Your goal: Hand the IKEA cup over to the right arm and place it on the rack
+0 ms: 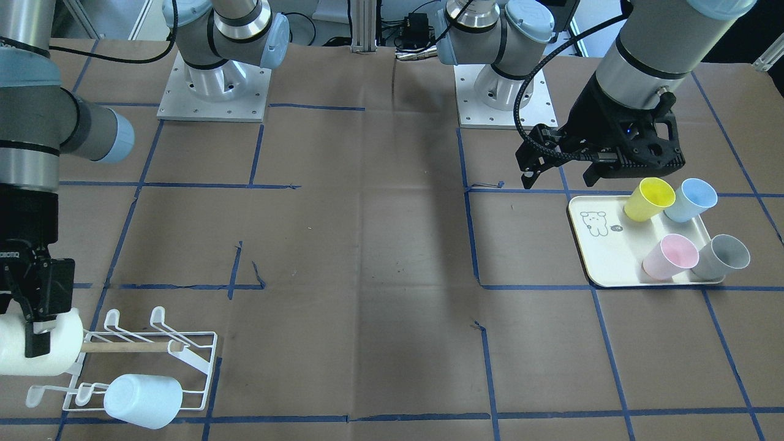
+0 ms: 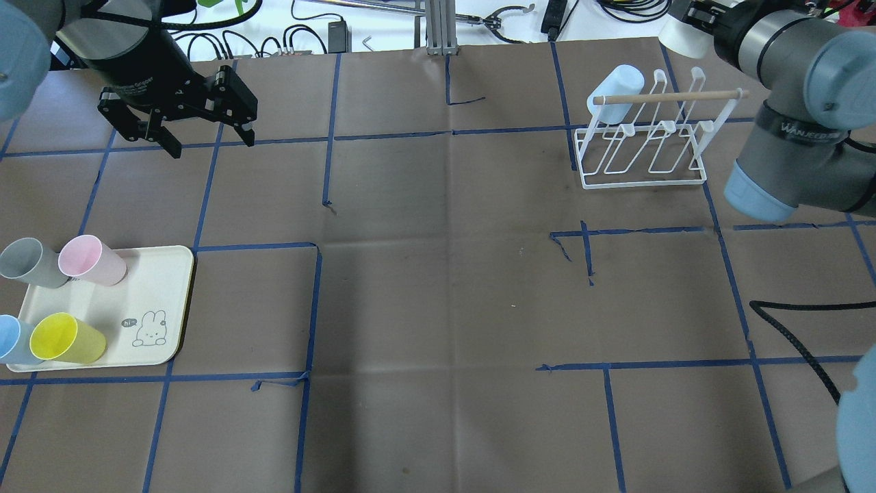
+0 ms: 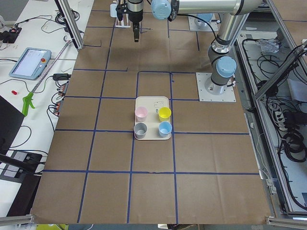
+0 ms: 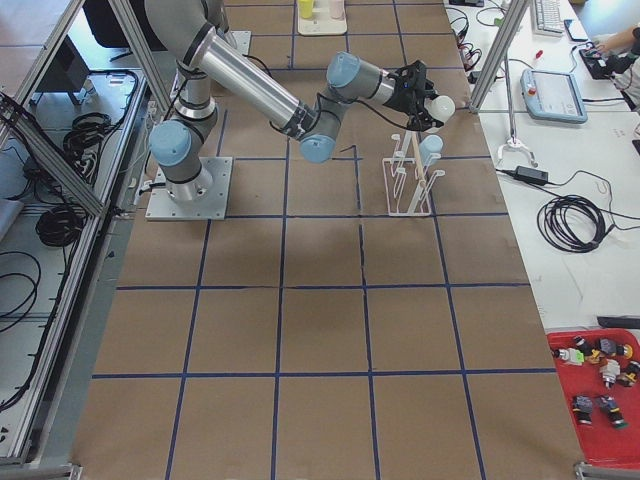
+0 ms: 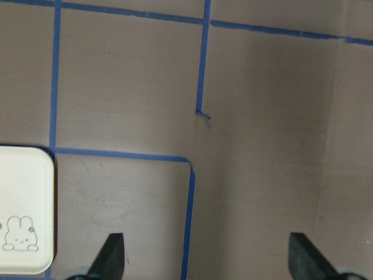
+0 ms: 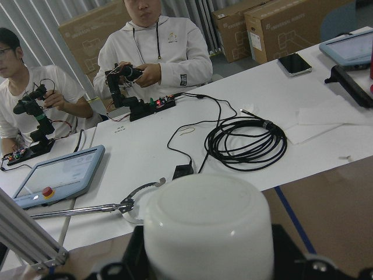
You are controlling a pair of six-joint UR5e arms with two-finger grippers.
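Observation:
My right gripper (image 1: 30, 334) is shut on a white cup (image 1: 38, 344) and holds it on its side by the end of the wooden dowel of the white wire rack (image 1: 184, 352). The right wrist view shows the cup's bottom (image 6: 208, 224) between the jaws. The cup (image 2: 679, 40) is beyond the rack (image 2: 643, 161) in the overhead view. A pale blue cup (image 1: 144, 401) hangs upturned on a rack prong. My left gripper (image 1: 560, 179) is open and empty, in the air just behind the tray (image 1: 603, 260). Its fingertips (image 5: 113, 256) show bare table between them.
The cream tray with a rabbit drawing (image 2: 161, 301) carries yellow (image 2: 67, 339), blue (image 2: 12, 340), pink (image 2: 92, 260) and grey (image 2: 29, 262) cups. Blue tape lines mark the brown table. People sit at a white desk (image 6: 233, 134) beyond the table's far edge.

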